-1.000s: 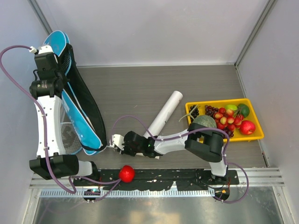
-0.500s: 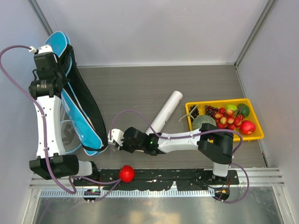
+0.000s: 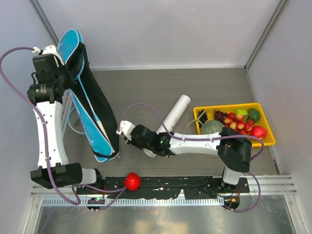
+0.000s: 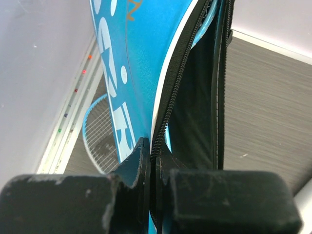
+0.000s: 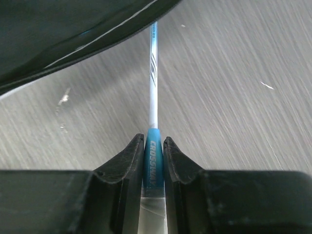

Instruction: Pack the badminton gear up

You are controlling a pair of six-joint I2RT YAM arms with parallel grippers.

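The blue racket bag (image 3: 95, 134) stands on edge at the left, its zipped mouth held up by my left gripper (image 3: 72, 80). In the left wrist view that gripper (image 4: 151, 148) is shut on the bag's zipper edge (image 4: 168, 97). My right gripper (image 3: 120, 131) is beside the bag's lower end. It is shut (image 5: 153, 148) on the blue cone of a racket (image 5: 153, 83), whose white shaft runs under the bag's dark edge (image 5: 73, 34). The same racket's head (image 4: 100, 136) shows left of the bag. The white tube (image 3: 171, 119) lies slanted mid-table.
A yellow tray (image 3: 269, 130) of fruit sits at the right. A small red ball (image 3: 131, 181) rests on the arms' base rail. Grey walls close in the table at the left, back and right.
The left gripper has swung the bag's edge a little to the right. The right gripper has carried its racket away from the near edge, toward the bag.
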